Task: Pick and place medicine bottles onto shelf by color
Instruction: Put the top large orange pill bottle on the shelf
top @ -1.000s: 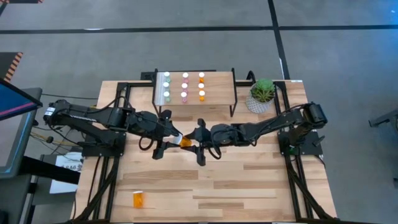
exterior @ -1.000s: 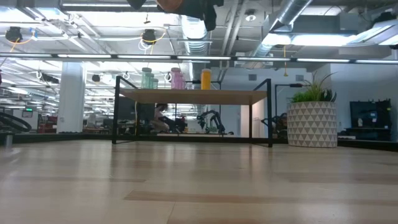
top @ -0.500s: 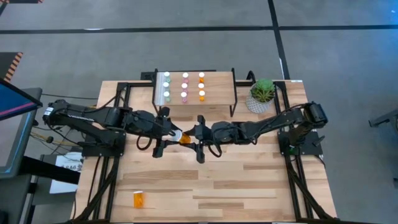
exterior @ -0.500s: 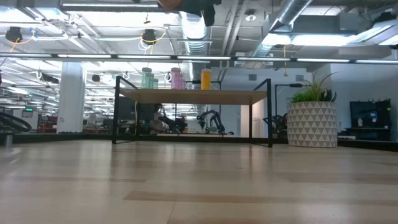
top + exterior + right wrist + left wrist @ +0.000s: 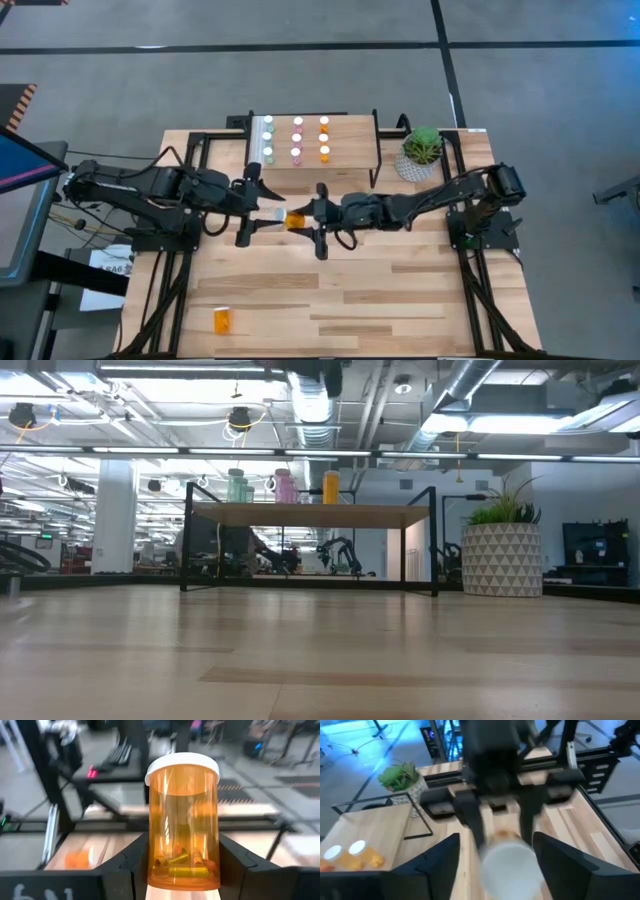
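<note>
Large orange bottle (image 5: 297, 218) held clear of the table, just in front of the shelf (image 5: 345, 150), lying sideways between the two arms; right gripper (image 5: 312, 218) clamps its base end, presumably to take it over for the shelf's orange column; left gripper (image 5: 262, 208) stands spread around the white cap (image 5: 509, 865), not gripping; right wrist view alone shows pills inside the bottle; high and right wrist views show a second large orange bottle (image 5: 222, 320) far from the shelf, at the table's opposite edge.

Grey floor (image 5: 300, 60), exposed ceiling ducts (image 5: 470, 390)
</note>
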Controlling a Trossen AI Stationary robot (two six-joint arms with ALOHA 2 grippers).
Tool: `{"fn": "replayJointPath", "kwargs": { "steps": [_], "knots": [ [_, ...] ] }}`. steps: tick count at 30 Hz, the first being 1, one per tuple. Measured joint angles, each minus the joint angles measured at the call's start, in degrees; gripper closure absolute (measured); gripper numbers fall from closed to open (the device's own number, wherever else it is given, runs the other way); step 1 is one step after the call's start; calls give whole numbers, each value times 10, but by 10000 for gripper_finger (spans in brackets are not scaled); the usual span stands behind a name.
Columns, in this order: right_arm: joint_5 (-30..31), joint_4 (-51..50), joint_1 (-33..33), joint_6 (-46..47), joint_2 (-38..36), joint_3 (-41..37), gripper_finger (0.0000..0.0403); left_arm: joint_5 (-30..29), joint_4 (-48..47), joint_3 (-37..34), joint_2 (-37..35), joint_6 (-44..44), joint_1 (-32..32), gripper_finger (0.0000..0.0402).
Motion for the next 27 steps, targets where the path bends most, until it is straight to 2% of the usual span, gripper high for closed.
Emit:
{"fn": "replayJointPath", "kwargs": {
  "steps": [8, 13, 16, 19, 22, 27],
  "knots": [
    [-1, -5, 0, 1, 1, 0, 217, -43, 10, 0, -11, 16, 0, 95],
    [-20, 2, 0, -4, -15, 0, 221, -43, 25, -3, -62, 19, 0, 86],
    [-37, 3, 0, -7, -38, -10, 218, -43, 62, -47, -107, 19, -6, 86],
    [-40, 8, 1, -22, -57, -20, 218, -33, 153, -124, -162, 19, -10, 86],
    [-40, 63, 4, -33, -75, -43, 220, -1, 296, -218, -200, 12, -11, 86],
    [-41, 153, -1, -38, -81, -76, 216, 34, 537, -354, -192, 2, -12, 86]
  ]
}}
